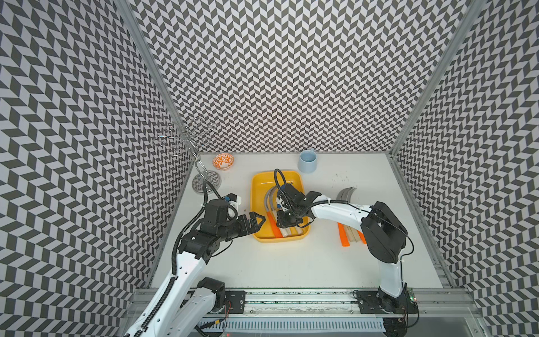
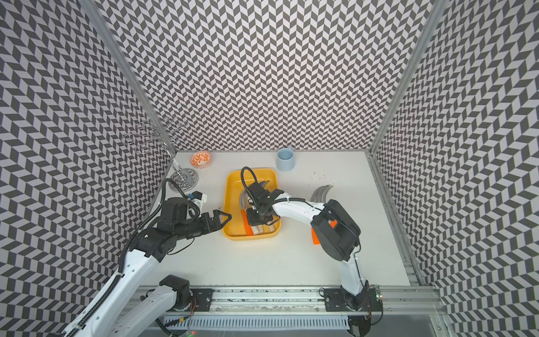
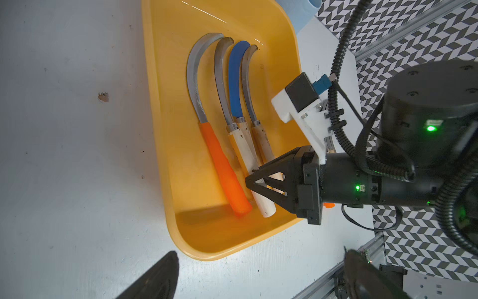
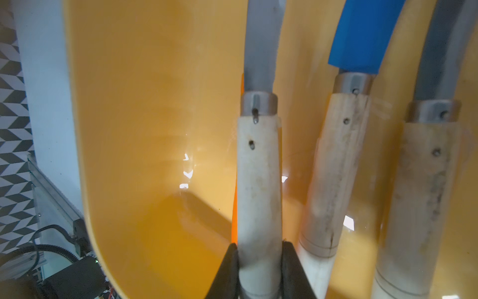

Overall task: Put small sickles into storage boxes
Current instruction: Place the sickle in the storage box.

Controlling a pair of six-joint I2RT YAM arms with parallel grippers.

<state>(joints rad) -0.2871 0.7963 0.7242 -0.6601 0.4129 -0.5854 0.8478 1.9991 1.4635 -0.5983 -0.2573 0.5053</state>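
The yellow storage box (image 1: 256,186) (image 2: 230,181) stands mid-table and holds several small sickles side by side. In the left wrist view these are an orange-handled one (image 3: 225,168), a blue-bladed one (image 3: 236,77) and pale wood ones. My right gripper (image 4: 260,246) (image 1: 284,221) is down inside the box, shut on the pale wood handle of a grey-bladed sickle (image 4: 258,181). My left gripper (image 3: 258,274) (image 1: 258,220) hovers open just outside the box's left rim, holding nothing. More sickles (image 1: 347,194) lie on the table to the right, partly hidden under the right arm.
A pale blue cup (image 1: 307,160) stands behind the box. An orange-patterned bowl (image 1: 223,161) and a wire rack (image 1: 204,181) sit at the back left corner. Patterned walls close in three sides. An aluminium rail (image 1: 291,300) runs along the front edge.
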